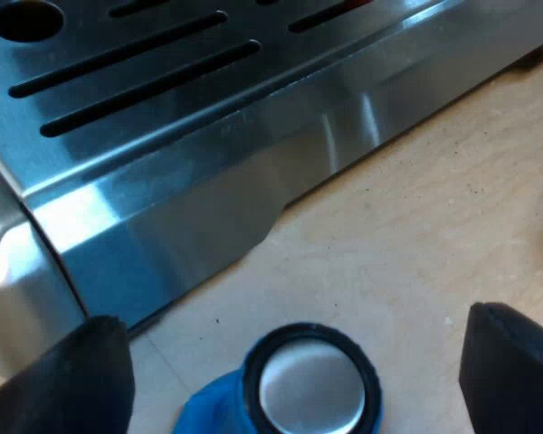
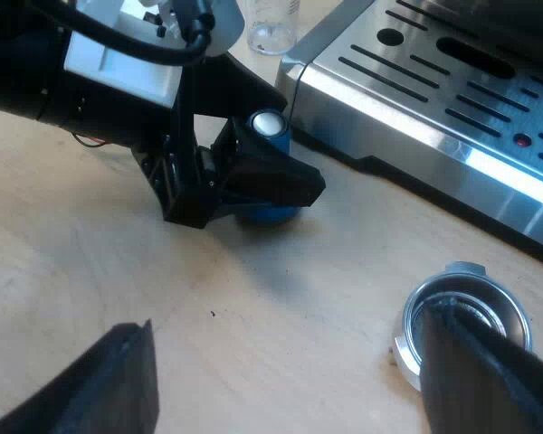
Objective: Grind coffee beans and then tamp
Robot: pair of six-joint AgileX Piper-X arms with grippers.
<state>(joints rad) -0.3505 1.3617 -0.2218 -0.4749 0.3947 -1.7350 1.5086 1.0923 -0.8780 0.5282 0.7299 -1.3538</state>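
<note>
The blue tamper [image 1: 310, 389] stood on the counter [image 1: 416, 226] just beside the front edge of the espresso machine [image 1: 163, 108], its round metal face turned up toward your left wrist camera. Your left hand [image 1: 294, 330] was lowered around it with the fingers spread wide, one on each side and neither touching it, so nothing was gripped. Farther out, the metal holder [image 2: 466, 287] lay loose on the counter, well apart from the tamper and not locked into the machine. Your right hand [image 2: 290, 325] hung over that spot, also spread wide, with one finger in front of the holder's basket; you could not tell from there whether the basket held grounds. The measuring glass [image 2: 271, 27] stood beyond the left arm, by the machine's corner. The risks, as I judge them: if you had closed the left fingers off-centre, one would have met the tamper first and tipped it or pushed it against the machine. Dropping the right hand carelessly could have nudged the loose holder away. Tamping before grinding would also have been out of order.
</note>
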